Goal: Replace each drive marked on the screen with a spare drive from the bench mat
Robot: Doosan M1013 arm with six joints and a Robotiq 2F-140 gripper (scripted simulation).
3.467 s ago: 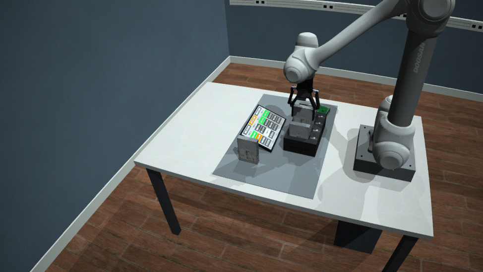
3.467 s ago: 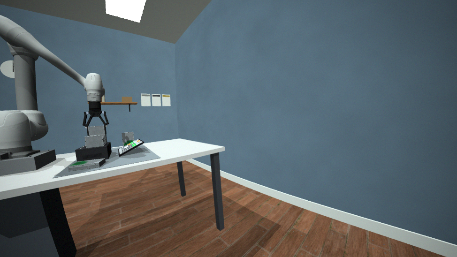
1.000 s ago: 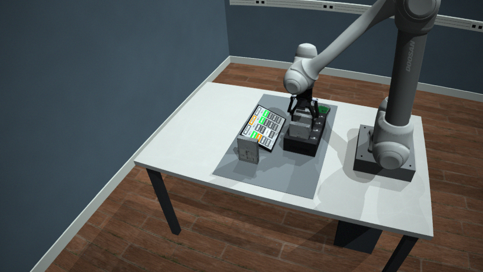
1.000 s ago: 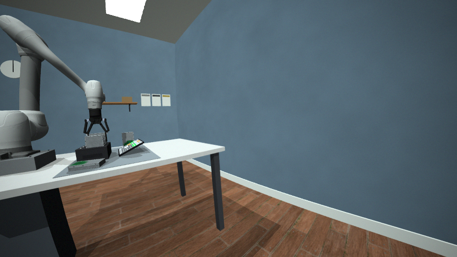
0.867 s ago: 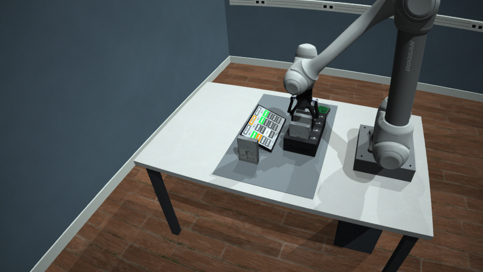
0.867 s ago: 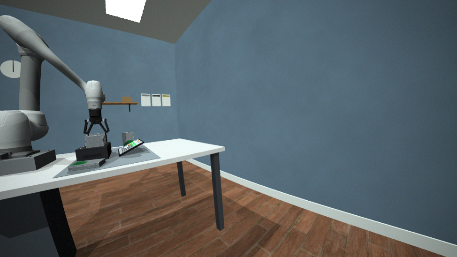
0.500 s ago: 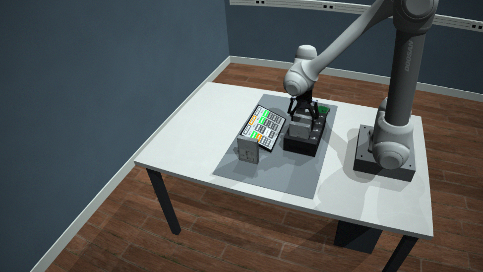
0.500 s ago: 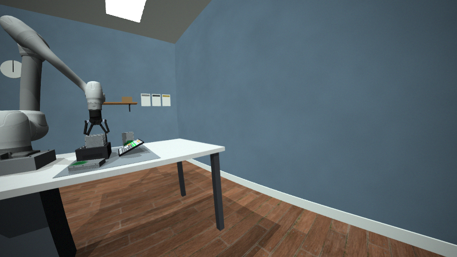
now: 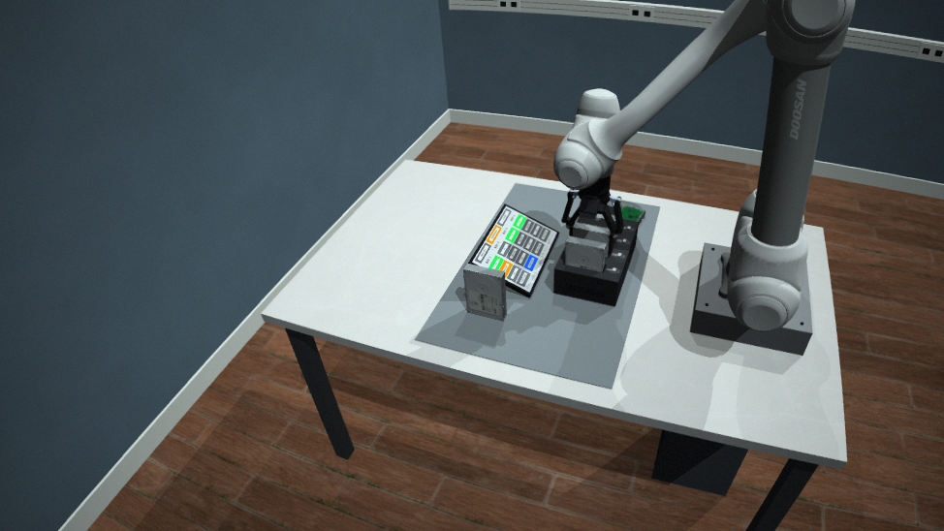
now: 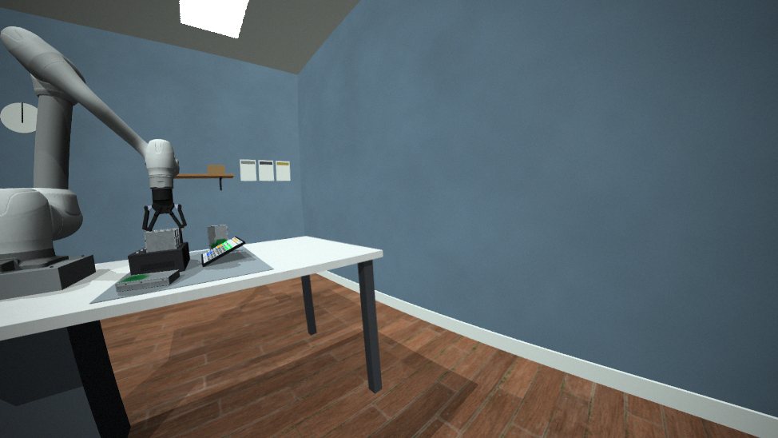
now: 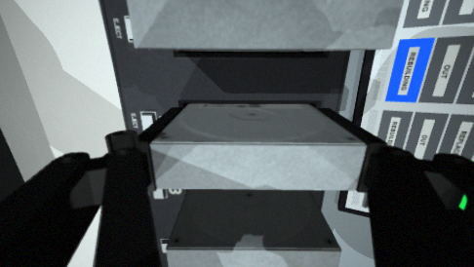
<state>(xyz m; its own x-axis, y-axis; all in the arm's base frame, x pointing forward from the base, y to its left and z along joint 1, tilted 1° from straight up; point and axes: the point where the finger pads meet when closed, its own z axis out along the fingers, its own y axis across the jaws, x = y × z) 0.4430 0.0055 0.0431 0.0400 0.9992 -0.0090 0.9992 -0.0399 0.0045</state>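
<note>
My jaws were clamped on the two side edges of one drive (image 9: 590, 228) (image 11: 258, 165), upright in the dock (image 9: 583, 287) (image 10: 157, 262) (image 11: 263, 73); edge grip, I figured, because neighbours left little room at its faces. Connector end was hidden, seating unconfirmed. Beside the dock, the screen (image 9: 521, 247) (image 10: 224, 252) (image 11: 410, 70) had a blue REBUILDING box lit, so likely the replacement had just gone in; letting go looked next, then waiting before touching another bay. The dock sat on the mat (image 9: 541, 350) (image 10: 244, 268), presumably for stable pushing. Counts: one dock, one screen, at least three drives in the dock: the held one, a near drive (image 9: 584, 255) (image 11: 265, 24) and a far drive (image 10: 161, 240) (image 11: 254, 257); a fourth, couldn't tell. Two more off the dock: a flat drive (image 9: 632, 213) (image 10: 148, 281) just past its far end, and a standing drive (image 9: 485, 292) (image 10: 217, 236) across the screen from it. Which was spare, couldn't tell.

Compared with three and a half seconds ago, the drive (image 9: 590, 230) (image 11: 258, 166) between the fingers (image 9: 618, 221) (image 10: 182, 217) has gone down: it stood raised well above its neighbour in the dock (image 9: 583, 285) (image 10: 157, 261) (image 11: 234, 73), and now sits low in it. The arm (image 9: 670, 78) (image 10: 105, 111) has come down with it, most of that drop done by a second ago. On the screen (image 9: 552, 244) (image 10: 209, 261) (image 11: 439, 104), the end cell of one row has turned blue, reading REBUILDING, within the last half second; the cell beside it, lit white until then, has gone grey.
</note>
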